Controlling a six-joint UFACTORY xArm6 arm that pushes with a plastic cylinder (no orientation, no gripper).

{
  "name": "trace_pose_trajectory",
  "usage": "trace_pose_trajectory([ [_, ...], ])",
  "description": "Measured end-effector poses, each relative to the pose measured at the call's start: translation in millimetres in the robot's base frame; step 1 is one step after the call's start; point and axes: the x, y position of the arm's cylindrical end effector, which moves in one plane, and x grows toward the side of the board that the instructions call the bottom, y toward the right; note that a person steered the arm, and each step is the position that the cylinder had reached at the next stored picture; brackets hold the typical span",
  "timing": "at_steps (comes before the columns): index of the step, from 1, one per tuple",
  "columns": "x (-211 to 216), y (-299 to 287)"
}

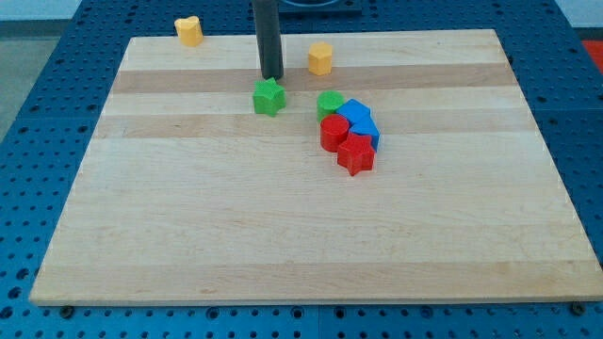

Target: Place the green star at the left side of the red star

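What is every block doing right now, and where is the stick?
my tip: just above the green star, at the view's top side
green star: alone, left of cluster
red star: touching cluster's bottom
red block, green block, blue blocks: bunched together
yellow blocks: apart, near top edge

2 green blocks (268,97) (330,104), 2 red (333,132) (356,154), 2 blue (354,113) (366,130), 2 yellow (189,31) (320,57)

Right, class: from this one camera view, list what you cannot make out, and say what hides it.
- Rod above my tip: cut off by the view's top edge.
- Blue blocks: packed together behind the red star and red block; count and shapes unclear.
- Contact between my tip and the green star: too close to tell.
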Motion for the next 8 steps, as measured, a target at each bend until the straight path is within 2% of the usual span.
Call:
trace_pose_trajectory([
  [1,24,-5],
  [3,38,-31],
  [6,94,-31],
  [8,109,-37],
])
